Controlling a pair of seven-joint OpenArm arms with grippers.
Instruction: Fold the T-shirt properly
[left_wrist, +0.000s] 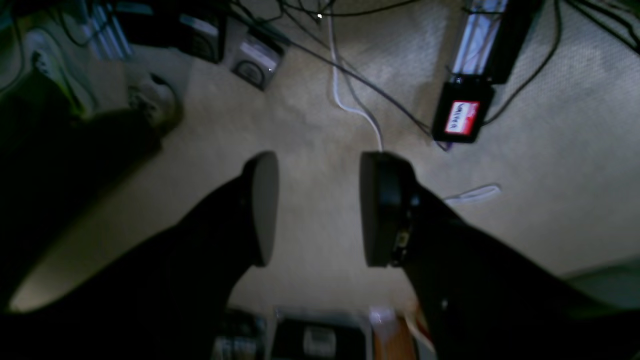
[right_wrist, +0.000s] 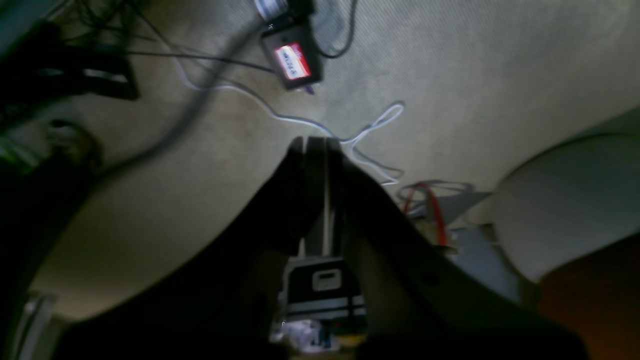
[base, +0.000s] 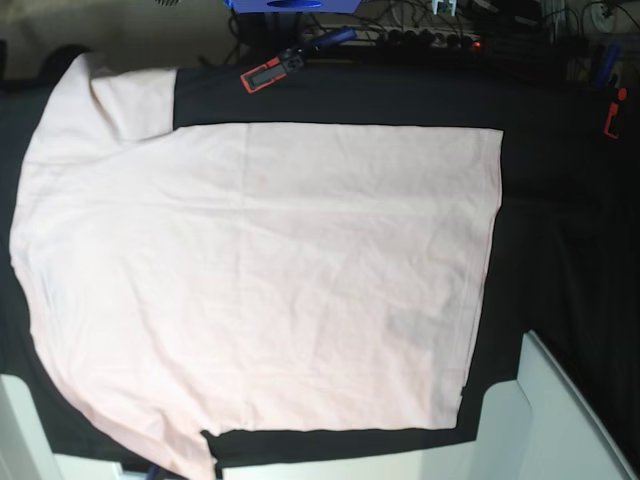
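T-shirt (base: 260, 280): spread flat, plain pink side up, on the black table cover (base: 560, 250), hem toward the base view's right, sleeves at its left. Left gripper (left_wrist: 318, 210): jaws parted with a clear gap, nothing between them (beige carpet (left_wrist: 550, 175) and cables below). Right gripper (right_wrist: 316, 150): jaws pressed together, empty, above the same carpet, near a red-labelled black box (right_wrist: 292, 60).
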